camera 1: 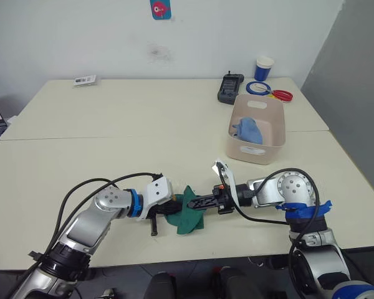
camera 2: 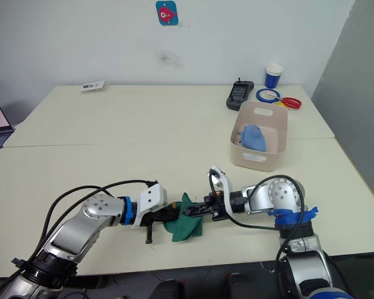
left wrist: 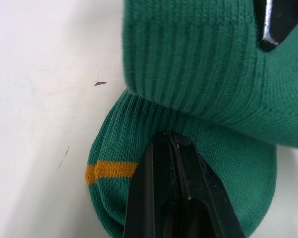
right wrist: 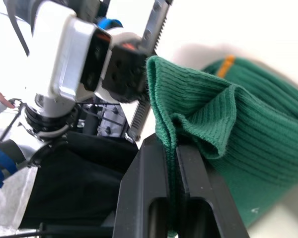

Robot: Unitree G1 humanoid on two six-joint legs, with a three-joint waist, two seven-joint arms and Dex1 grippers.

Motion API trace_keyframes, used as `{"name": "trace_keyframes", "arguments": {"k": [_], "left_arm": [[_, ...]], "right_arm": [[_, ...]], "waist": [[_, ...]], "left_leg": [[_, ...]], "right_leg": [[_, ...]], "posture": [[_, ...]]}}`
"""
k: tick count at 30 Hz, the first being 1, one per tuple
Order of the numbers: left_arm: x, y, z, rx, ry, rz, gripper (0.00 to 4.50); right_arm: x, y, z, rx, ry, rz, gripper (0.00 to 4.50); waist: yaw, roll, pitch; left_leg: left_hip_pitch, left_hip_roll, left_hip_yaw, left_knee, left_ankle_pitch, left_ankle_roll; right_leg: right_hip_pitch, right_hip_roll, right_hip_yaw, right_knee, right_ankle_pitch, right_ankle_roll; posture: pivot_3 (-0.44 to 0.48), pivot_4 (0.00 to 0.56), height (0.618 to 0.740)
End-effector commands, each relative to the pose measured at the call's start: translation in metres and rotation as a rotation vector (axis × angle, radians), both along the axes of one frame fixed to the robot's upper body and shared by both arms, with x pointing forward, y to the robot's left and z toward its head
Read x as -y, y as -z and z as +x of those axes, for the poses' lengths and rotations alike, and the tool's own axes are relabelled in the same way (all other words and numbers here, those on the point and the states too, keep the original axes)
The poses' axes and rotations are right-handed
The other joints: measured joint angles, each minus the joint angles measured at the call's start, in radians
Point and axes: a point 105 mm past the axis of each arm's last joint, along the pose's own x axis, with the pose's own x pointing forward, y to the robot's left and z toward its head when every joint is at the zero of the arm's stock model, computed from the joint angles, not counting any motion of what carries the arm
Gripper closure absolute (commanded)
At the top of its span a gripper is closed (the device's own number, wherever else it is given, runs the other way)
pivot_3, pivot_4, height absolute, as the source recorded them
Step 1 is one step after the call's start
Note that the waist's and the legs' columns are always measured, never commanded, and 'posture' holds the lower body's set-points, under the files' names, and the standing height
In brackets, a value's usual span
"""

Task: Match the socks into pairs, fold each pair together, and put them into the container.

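At the upper left of the head view you have a small printed card (camera 1: 85, 80) lying flat on the cream table (camera 1: 112, 124), well apart from everything else. Low in the frame, left of centre, your left gripper (camera 1: 172, 208) lies close to the tabletop with its black fingers closed tight on the lower layer of the dark green socks (camera 1: 188, 213); its wrist view shows the fingertips pinching ribbed green cloth just beside a yellow stripe (left wrist: 111, 169). The green socks sit bunched at the lower centre of the frame, one layer folded up over the other. From the right side your right gripper (camera 1: 193, 202) meets them, its fingers nearly together with the raised upper fold clamped in the narrow slot between them. Right of centre stands the pale pink-beige container (camera 1: 258, 128), with a light blue pair (camera 1: 250, 131) inside it. Behind the container, toward the upper right, lie a black handheld device (camera 1: 230, 86), a blue ring (camera 1: 259, 88), red-handled scissors (camera 1: 280, 95) and a blue-and-white paper cup (camera 1: 263, 67).
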Motion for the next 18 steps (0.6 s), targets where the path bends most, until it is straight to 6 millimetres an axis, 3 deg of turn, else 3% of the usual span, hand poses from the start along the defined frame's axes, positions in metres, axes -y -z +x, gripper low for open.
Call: {"name": "trace_keyframes", "arguments": {"k": [1, 9, 10, 12, 15, 18], "left_arm": [[-0.01, 0.022, -0.006, -0.071, -0.041, 0.063, 4.5], [-0.012, 0.021, -0.006, -0.066, -0.044, 0.068, 4.5], [-0.012, 0.021, -0.006, -0.066, -0.044, 0.069, 4.5], [-0.012, 0.021, -0.005, -0.066, -0.045, 0.068, 4.5], [-0.013, 0.021, -0.006, -0.066, -0.046, 0.07, 4.5], [-0.016, 0.019, -0.005, -0.066, -0.053, 0.07, 4.5]], "right_arm": [[-0.003, -0.014, 0.006, 0.022, 0.009, 0.07, 2.95], [-0.005, -0.024, 0.006, -0.008, 0.016, 0.142, 0.18], [-0.005, -0.026, 0.006, -0.013, 0.013, 0.154, 0.04], [-0.001, -0.031, 0.003, 0.005, -0.001, 0.168, 0.04], [0.004, -0.028, -0.005, 0.35, -0.065, 0.062, 0.04], [0.006, -0.018, -0.012, 0.581, -0.149, 0.019, 0.6]], "waist": [[0.0, 0.0, 0.0], [0.0, 0.0, 0.0], [0.0, 0.0, 0.0], [0.0, 0.0, 0.0], [0.002, 0.001, 0.0], [-0.001, 0.0, 0.0]], "left_leg": [[0.0, 0.0, 0.0, 0.0, 0.0, 0.0], [0.0, 0.0, 0.0, 0.0, 0.0, 0.0], [0.0, 0.0, 0.0, 0.0, 0.0, 0.0], [0.0, 0.0, 0.0, 0.0, 0.0, 0.0], [-0.001, -0.001, 0.0, 0.0, 0.0, 0.0], [0.0, -0.001, 0.0, 0.0, 0.0, 0.0]], "right_leg": [[0.0, 0.0, 0.0, 0.0, 0.0, 0.0], [0.0, 0.0, 0.0, 0.0, 0.0, 0.0], [0.0, 0.0, 0.0, 0.0, 0.0, 0.0], [0.0, 0.0, 0.0, 0.0, 0.0, 0.0], [-0.001, 0.0, 0.0, -0.001, 0.0, 0.0], [0.0, 0.0, 0.0, -0.002, 0.0, 0.0]], "posture": [[0.0, 0.15, 0.74], [0.0, 0.15, 0.74], [0.0, 0.15, 0.74], [0.0, 0.15, 0.74], [0.0, 0.15, 0.74], [0.0, 0.15, 0.74]]}}
